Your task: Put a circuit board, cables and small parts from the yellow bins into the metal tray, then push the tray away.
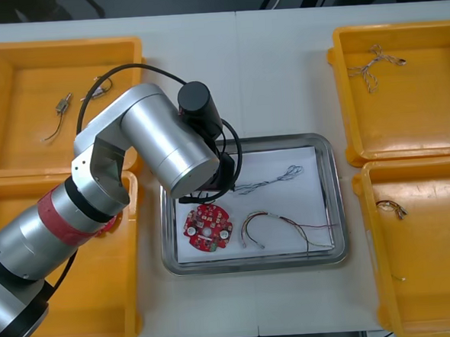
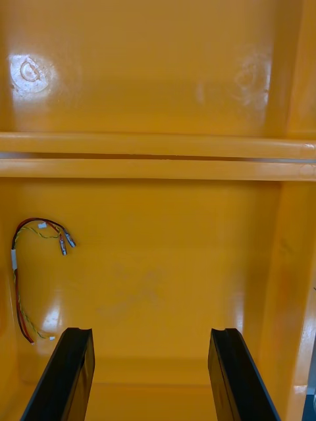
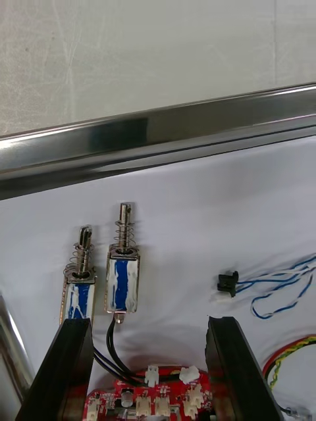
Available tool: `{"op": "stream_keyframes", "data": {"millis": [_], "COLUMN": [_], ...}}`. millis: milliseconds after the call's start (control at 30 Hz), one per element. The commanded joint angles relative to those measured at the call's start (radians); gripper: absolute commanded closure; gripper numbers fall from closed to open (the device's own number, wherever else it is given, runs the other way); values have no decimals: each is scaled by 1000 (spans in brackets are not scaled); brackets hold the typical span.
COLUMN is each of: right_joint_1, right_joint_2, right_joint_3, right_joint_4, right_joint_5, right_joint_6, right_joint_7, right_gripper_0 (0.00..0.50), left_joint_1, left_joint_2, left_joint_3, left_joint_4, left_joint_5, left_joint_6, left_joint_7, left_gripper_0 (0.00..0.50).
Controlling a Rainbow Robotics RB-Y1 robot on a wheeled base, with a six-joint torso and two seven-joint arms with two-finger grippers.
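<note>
— Where does the tray [image 1: 330, 200] sit?
— On the table [image 1: 280, 73], between the bins [image 1: 59, 72]. It holds a board [image 1: 208, 227], a blue-white cable [image 1: 268, 181] and two metal parts [image 3: 124, 276].
— And the left gripper [image 3: 148, 322]?
— Over the tray, fingers spread wide, grasping nothing. The parts lie just past its fingertips, with the board between the fingers.
— The right gripper [image 2: 151, 332]?
— Released too, empty, above a bin [image 2: 164, 276] with a red-yellow cable [image 2: 14, 260].
</note>
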Motion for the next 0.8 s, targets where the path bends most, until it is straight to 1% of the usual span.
{"op": "stream_keyframes", "data": {"millis": [33, 200, 300, 433, 533, 600, 633, 733, 800], "right_joint_1": [9, 9, 9, 9, 9, 9, 9, 7, 4], "right_joint_2": [-33, -50, -70, -73, -90, -94, -103, -114, -123], "right_joint_3": [-4, 3, 17, 20, 34, 42, 56, 77, 100], "right_joint_4": [-3, -3, -3, -3, -6, -7, -15, -30, -52], "right_joint_5": [-6, -6, -6, -12, -19, -24, -30, -39, -42], "right_joint_6": [-7, -7, -12, -15, -24, -32, -47, -70, -90], "right_joint_7": [-25, -28, -30, -30, -23, -22, -22, -22, -25], "right_gripper_0": [0, 0, 0, 0, 0, 0, 0, 0, 0], "left_joint_1": [-3, -35, -59, -89, -115, -122, -136, -151, -158], "left_joint_2": [32, 38, 40, 50, 80, 90, 109, 135, 164], "left_joint_3": [12, 42, 84, 122, 173, 193, 223, 265, 303], "left_joint_4": [-82, -109, -134, -160, -180, -186, -195, -203, -213], "left_joint_5": [4, 43, 80, 120, 182, 205, 240, 289, 332], "left_joint_6": [51, 110, 160, 217, 271, 291, 313, 313, 313], "left_joint_7": [23, 25, 22, 17, 10, 8, 3, -1, -7], "left_gripper_0": [0, 0, 0, 0, 0, 0, 0, 0, 0]}}
